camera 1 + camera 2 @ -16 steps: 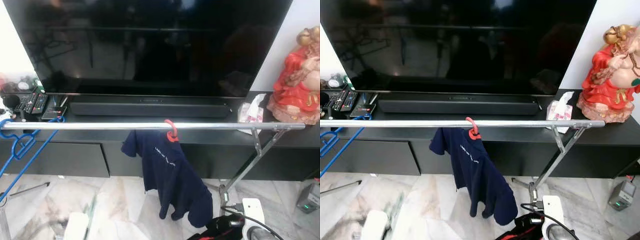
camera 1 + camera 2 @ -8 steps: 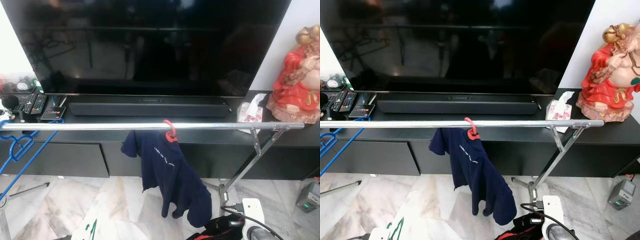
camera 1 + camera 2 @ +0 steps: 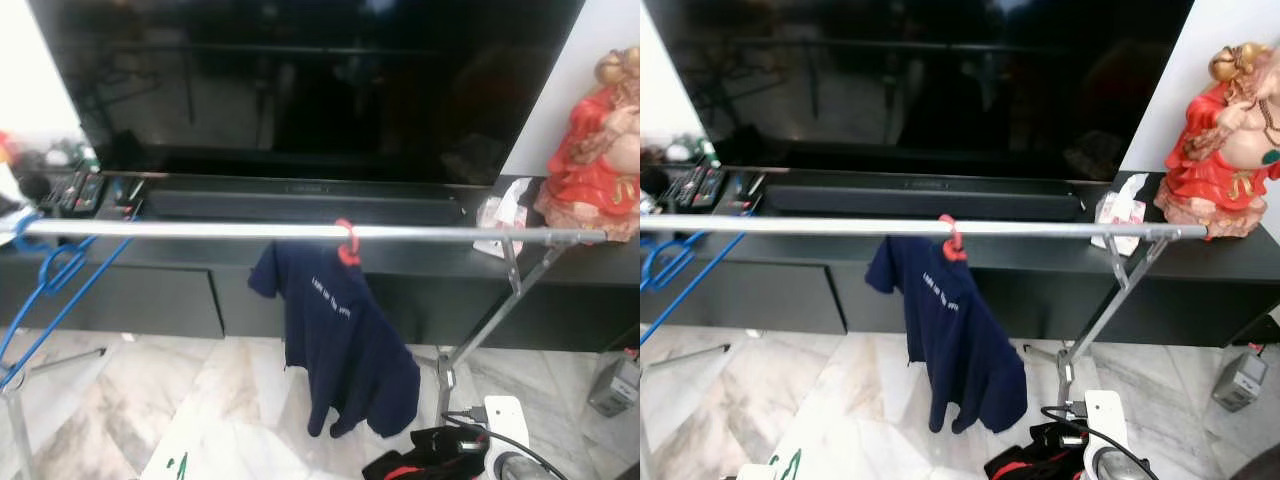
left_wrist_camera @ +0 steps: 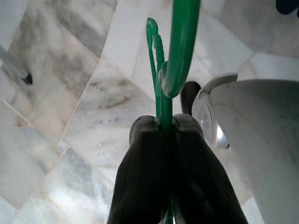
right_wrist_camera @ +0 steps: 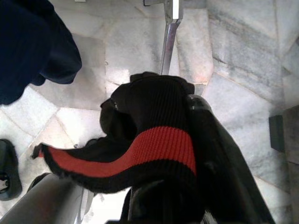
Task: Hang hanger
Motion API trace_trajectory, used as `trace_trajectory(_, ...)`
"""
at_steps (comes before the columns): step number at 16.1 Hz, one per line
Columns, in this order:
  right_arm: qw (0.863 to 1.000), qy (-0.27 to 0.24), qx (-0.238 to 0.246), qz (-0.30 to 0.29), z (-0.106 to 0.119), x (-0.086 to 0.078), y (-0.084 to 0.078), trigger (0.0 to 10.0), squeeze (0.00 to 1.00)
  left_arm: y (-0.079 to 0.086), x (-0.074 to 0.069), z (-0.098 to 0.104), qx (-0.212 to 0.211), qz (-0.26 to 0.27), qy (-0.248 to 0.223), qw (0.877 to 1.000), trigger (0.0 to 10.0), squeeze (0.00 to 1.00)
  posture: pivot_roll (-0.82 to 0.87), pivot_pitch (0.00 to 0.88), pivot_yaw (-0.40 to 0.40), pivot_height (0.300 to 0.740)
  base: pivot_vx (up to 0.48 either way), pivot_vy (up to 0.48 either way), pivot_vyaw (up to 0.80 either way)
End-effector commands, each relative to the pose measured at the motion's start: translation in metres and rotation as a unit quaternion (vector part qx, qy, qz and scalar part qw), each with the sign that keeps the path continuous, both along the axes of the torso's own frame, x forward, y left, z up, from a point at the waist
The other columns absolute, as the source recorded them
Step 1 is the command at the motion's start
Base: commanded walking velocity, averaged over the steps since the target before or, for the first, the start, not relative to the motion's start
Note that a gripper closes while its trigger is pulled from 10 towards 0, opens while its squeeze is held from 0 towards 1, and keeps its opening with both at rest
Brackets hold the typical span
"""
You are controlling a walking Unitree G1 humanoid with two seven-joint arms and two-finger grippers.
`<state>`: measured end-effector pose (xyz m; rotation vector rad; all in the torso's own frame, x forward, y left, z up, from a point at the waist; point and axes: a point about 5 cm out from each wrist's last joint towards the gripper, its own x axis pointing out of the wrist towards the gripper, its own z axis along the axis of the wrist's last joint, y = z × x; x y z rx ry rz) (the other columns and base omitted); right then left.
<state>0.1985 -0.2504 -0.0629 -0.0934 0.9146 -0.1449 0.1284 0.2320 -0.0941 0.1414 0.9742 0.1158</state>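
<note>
The left gripper [image 4: 164,133] has its two black fingers [image 4: 142,172] pressed together on the thin stem of a green hanger [image 4: 180,51], whose hook curves away over the marble floor [image 4: 60,116]. The right gripper [image 5: 161,154] appears to be clamped on a black garment with a red stripe [image 5: 149,149], though the cloth drapes over the fingers and hides how tightly they close. That garment also shows at the lower edge of the head view [image 3: 425,462].

Ahead stands a silver clothes rail [image 3: 300,231] in front of a dark TV cabinet [image 3: 150,300]. A navy T-shirt [image 3: 335,340] hangs from it on a red hanger [image 3: 346,245], and a blue hanger [image 3: 55,270] dangles at the rail's left end. A red figurine [image 3: 595,140] sits on the cabinet at the right.

Over the last second the whole scene has slid in the head views, with the rail sitting higher and the left end more in view, so the camera has shifted rather than the things. The green hanger is low, well below the rail, so the lift to the bar is probably yet to come.
</note>
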Motion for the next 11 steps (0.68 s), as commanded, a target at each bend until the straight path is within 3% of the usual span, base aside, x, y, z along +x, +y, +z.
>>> trace_trajectory(1,1.0,-0.001,-0.002,0.0,0.001,0.0,-0.004,10.0,0.0,-0.003,-0.006,-0.003,-0.008,0.001,0.013,1.0,10.0,0.0,0.02,0.0,-0.069,0.716,-0.334,0.0,0.0)
trace_trajectory(8,1.0,-0.002,-0.002,-0.001,0.002,0.001,-0.003,10.0,0.0,0.002,-0.001,0.0,-0.008,0.003,0.008,1.0,10.0,0.0,0.02,0.0,-0.069,0.716,-0.334,0.0,0.0)
trace_trajectory(11,1.0,-0.003,-0.002,-0.001,0.002,0.001,-0.003,10.0,0.0,0.005,-0.013,-0.003,-0.008,0.004,0.014,1.0,10.0,0.0,0.02,0.0,-0.069,0.716,-0.334,0.0,0.0)
